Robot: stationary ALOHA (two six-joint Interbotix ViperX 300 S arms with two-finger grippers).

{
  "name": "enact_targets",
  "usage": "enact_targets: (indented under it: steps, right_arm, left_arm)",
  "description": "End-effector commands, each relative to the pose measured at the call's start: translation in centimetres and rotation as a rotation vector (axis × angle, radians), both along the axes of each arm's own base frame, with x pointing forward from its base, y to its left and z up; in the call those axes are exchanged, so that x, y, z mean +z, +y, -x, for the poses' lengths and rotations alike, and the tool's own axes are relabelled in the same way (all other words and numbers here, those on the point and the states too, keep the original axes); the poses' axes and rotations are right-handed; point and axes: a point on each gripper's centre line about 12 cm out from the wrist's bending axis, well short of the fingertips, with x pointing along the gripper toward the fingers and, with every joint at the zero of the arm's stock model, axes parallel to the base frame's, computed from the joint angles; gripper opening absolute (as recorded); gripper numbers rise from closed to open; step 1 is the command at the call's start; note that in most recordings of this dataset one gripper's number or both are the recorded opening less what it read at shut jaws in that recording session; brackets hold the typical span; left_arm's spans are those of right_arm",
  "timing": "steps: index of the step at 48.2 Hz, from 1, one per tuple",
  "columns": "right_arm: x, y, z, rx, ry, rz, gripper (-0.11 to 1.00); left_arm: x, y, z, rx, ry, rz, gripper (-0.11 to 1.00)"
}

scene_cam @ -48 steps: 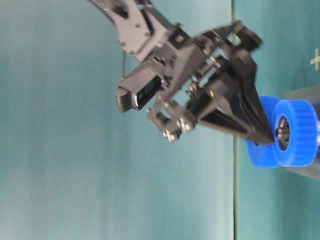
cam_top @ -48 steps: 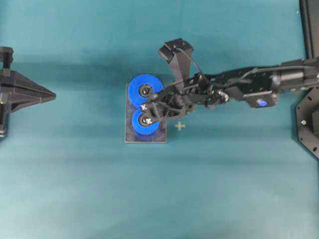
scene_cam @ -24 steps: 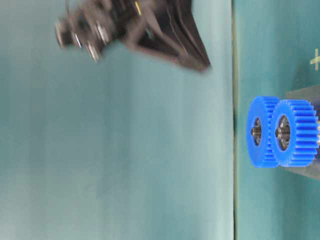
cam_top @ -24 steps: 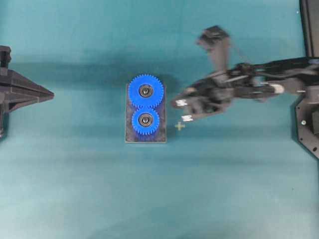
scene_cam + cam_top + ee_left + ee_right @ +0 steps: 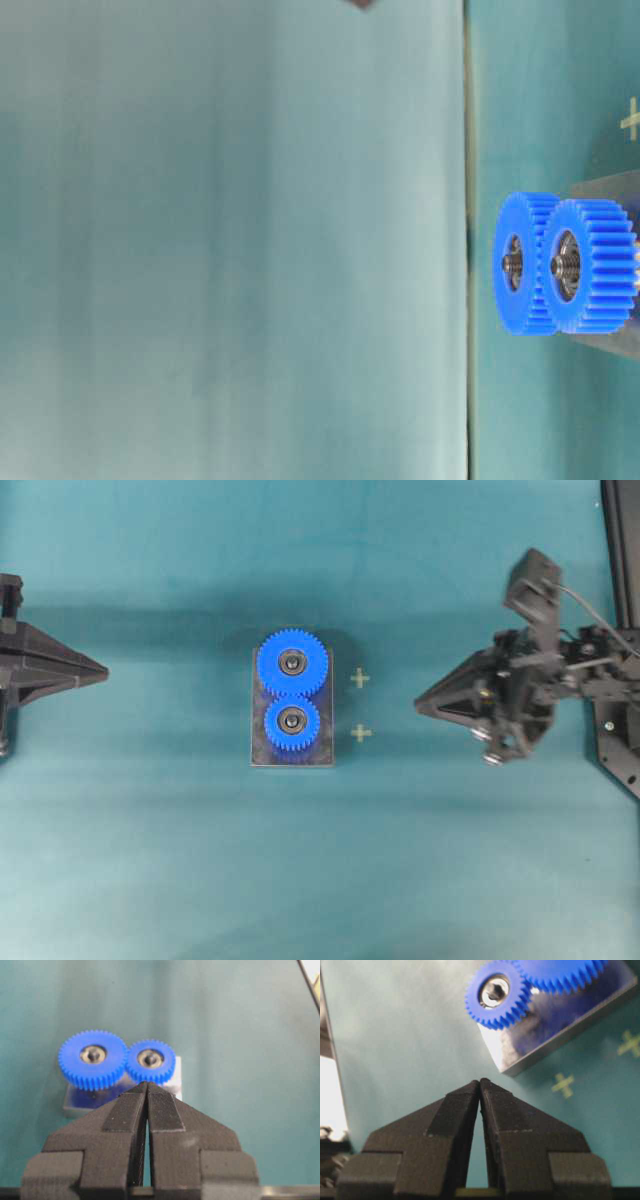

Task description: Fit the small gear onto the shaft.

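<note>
well apart from the small gear (image 5: 292, 724), the right gripper (image 5: 421, 700) points slantwise down, jaws clenched empty.

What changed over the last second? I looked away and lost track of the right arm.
The right gripper, shut and empty, pulled away from the small gear toward the right edge of the overhead view. The small gear, larger gear, grey plate and left gripper stayed put.

Two gears (image 5: 292, 693), one plate (image 5: 258, 752), perhaps two crosses (image 5: 360, 706)

small gear (image 5: 292, 723) on shaft (image 5: 292, 720) | meshing larger gear (image 5: 292, 663) | both on plate (image 5: 262, 753)
</note>
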Motion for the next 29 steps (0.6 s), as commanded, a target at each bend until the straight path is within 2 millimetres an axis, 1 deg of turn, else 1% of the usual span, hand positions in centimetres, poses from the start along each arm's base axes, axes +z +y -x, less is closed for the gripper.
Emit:
enact_targets:
  steps: [1,9,13,26,29]
  right_arm:
    - [0.7,0.1,0.5,0.043,-0.051,0.074,0.19]
    - [-0.5,0.7,1.7,0.166,-0.047,0.245,0.19]
    - [-1.0,0.6,2.0,0.197,-0.048,0.305,0.19]
    - [-2.5,0.4,2.8,0.198,-0.023,0.319,0.19]
    - [-2.5,0.4,2.9,0.193,-0.033,0.321,0.19]
  left_arm:
    - [0.4,0.0,-0.2,0.000,-0.011,-0.003,0.00]
    - [0.1,0.0,-0.2,0.000,-0.003,-0.003,0.00]
    - [0.1,0.0,-0.2,-0.001,-0.003,-0.003,0.00]
    - [-0.3,0.0,-0.2,0.000,0.005,0.000,0.00]
    - [-0.5,0.0,-0.1,0.000,0.003,0.000,0.00]
